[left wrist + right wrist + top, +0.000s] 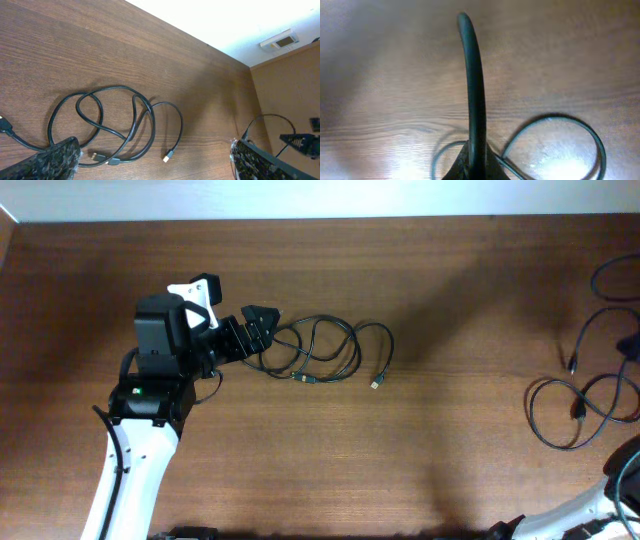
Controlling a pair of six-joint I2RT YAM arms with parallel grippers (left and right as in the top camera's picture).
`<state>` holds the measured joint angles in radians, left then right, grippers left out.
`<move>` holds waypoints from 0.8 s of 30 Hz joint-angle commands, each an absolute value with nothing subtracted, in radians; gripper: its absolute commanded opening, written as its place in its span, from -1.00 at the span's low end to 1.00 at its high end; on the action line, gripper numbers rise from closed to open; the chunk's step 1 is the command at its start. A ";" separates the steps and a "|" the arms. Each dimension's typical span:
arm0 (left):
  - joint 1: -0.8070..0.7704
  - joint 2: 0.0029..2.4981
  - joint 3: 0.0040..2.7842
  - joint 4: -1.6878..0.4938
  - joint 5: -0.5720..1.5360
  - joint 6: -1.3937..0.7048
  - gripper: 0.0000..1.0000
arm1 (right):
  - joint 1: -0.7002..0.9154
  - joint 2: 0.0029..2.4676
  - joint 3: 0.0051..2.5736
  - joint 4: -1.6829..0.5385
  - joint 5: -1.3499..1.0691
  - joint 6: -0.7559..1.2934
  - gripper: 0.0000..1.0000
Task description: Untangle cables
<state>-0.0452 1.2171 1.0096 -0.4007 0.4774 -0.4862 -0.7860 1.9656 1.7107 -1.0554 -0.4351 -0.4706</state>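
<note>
A tangle of thin black cables (330, 350) with small gold-tipped plugs lies on the wooden table left of centre. My left gripper (266, 336) is open at its left edge. In the left wrist view the loops (120, 125) lie between and just ahead of the wide-spread fingers (155, 164). A second group of black cables (575, 400) lies at the far right. My right gripper (477, 169) is shut on one black cable (474, 85), which rises out of the jaws. A thinner loop (560, 135) lies on the table below it. In the overhead view that gripper (632, 345) is barely visible at the right edge.
The table's far edge meets a white wall along the top (320, 200). The left arm's white link (130, 470) runs to the bottom left. The right arm (600, 500) enters at the bottom right corner.
</note>
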 commanded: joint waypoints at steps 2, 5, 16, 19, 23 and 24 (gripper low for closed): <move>-0.041 1.209 1.013 -0.399 0.470 -0.476 0.98 | -0.805 1.996 1.704 -1.060 -0.281 -0.383 0.98; -0.041 1.209 1.013 -0.399 0.470 -0.476 0.98 | -0.807 1.996 1.705 -1.063 -0.276 -0.336 0.98; -0.041 1.209 1.013 -0.399 0.470 -0.476 0.98 | -0.476 1.975 1.706 -1.201 -0.224 -0.230 0.98; -0.041 1.209 1.013 -0.399 0.470 -0.476 0.98 | -0.237 1.975 1.705 -1.172 -0.234 -0.106 0.98; -0.041 1.209 1.013 -0.399 0.470 -0.476 0.98 | 0.026 1.977 1.705 -1.076 -0.529 -0.016 0.98; -0.041 1.209 1.013 -0.399 0.470 -0.476 0.98 | 0.094 1.982 1.705 -1.046 -0.529 0.035 0.98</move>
<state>-0.0452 1.2171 1.0096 -0.4011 0.4774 -0.4866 -0.0109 1.9854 1.7081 -1.0801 -0.4412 -0.0387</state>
